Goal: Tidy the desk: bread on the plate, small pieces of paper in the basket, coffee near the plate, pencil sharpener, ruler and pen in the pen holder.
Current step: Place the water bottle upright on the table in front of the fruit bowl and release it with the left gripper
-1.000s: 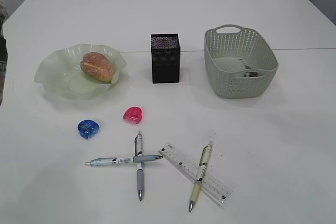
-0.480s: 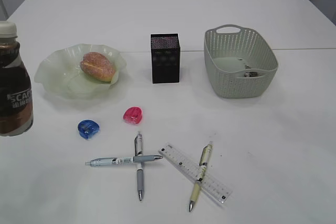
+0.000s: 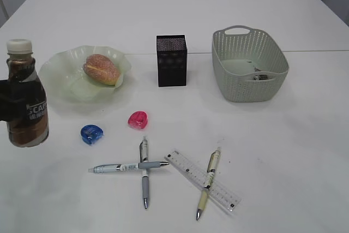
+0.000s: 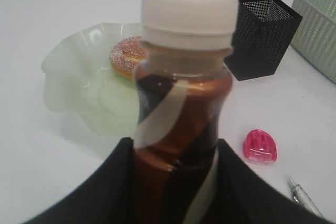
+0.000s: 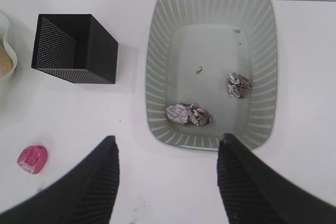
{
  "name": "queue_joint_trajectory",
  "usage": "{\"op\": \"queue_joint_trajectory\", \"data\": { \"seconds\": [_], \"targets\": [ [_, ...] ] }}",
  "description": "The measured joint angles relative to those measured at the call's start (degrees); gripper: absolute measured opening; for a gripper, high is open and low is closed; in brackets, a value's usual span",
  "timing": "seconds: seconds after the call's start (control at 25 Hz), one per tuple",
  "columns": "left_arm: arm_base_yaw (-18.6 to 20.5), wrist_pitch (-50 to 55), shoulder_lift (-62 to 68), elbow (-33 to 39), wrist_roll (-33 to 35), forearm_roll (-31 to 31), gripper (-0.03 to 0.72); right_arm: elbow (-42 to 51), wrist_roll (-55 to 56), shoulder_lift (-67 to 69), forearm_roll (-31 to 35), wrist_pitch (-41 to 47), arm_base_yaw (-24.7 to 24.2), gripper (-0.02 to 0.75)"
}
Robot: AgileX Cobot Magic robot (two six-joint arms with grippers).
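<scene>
The coffee (image 3: 26, 99) label reads "SCAF" in white letters; smaller print below is illegible

Coffee (image 4: 181, 124) base fully in view near frame edge, left gripper (image 3: 4, 100) mostly lying beyond left edge, ruler (image 3: 203, 179) markings being too fine to read

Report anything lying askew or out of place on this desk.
Nothing is spilled or damaged. Stationery lies loose on the desk: two pens crossed over each other, a third pen lying across the ruler, and blue and pink sharpeners outside the pen holder.
</scene>
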Motion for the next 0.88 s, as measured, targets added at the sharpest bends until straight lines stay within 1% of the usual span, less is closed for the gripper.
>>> {"op": "queue_joint_trajectory", "data": {
  "seconds": [0.12,0.24,0.32,0.48,0.56,0.68,0.88],
  "targets": [
    [0.0,-5.6,3.3,0.0,0.5,-1.4,0.293,0.0,0.0,0.0,-0.2,0.0,0.0,0.438],
    [0.0,-14.5,8.1,0.0,5.1,-2.3,0.293,0.0,0.0,0.0,-0.5,0.0,0.0,0.438],
    [0.0,-21.0,11.8,0.0,8.2,-4.3,0.293,0.0,0.0,0.0,-0.6,0.0,0.0,0.438],
    [0.0,-30.6,20.6,0.0,10.0,-9.3,0.293,0.0,0.0,0.0,-0.9,0.0,0.0,0.438],
    [0.1,-32.5,24.6,-0.2,10.1,-10.9,0.293,0.0,0.0,0.0,-1.1,0.0,0.0,0.438],
    [0.1,-32.7,29.3,-0.3,10.2,-11.4,0.293,0.0,0.0,0.0,-1.7,0.0,0.0,0.438],
    [0.1,-34.6,31.8,-0.6,10.3,-12.3,0.293,0.0,0.0,0.0,-2.1,0.0,0.0,0.438]
  ]
}}
